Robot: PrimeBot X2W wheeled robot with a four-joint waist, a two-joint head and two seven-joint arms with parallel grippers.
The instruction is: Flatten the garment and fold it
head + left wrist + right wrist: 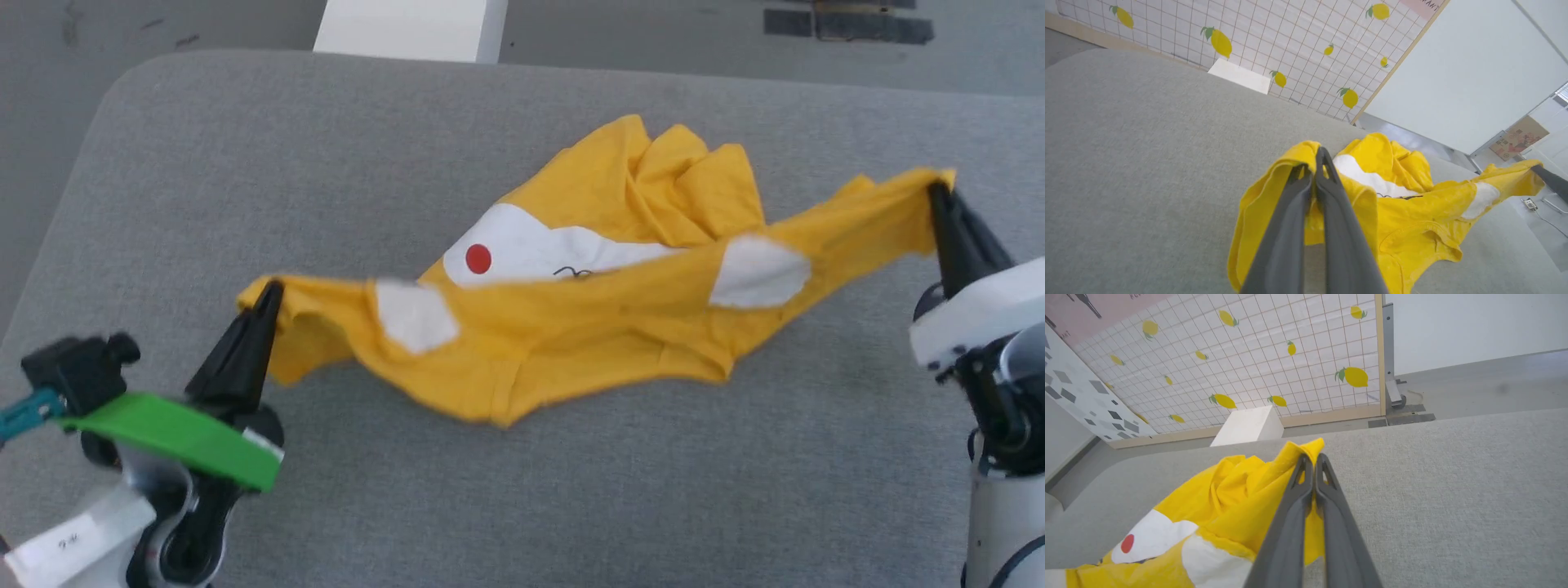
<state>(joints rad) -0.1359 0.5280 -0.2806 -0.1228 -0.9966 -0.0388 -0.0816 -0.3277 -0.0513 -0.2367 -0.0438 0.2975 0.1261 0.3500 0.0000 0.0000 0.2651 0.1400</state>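
Observation:
The garment [604, 310] is a bright yellow T-shirt with white patches, a red dot and black lines, stretched crumpled across the grey table [245, 163]. My left gripper [269, 290] is shut on the garment's left end. At the far right my right gripper [937, 189] pinches the other end, also shut. In the left wrist view my left gripper [1316, 157] clamps a yellow fold of the garment [1412, 228]. The right wrist view has my right gripper [1312, 457] closed on a raised yellow corner of the garment [1229, 498]. The cloth's middle sags onto the table, bunched at the back.
A white block [412, 28] stands beyond the table's far edge. A grid panel with lemon prints [1249, 359] stands behind it. The table's rounded left edge [73, 188] is near my left arm. Grey floor lies beyond.

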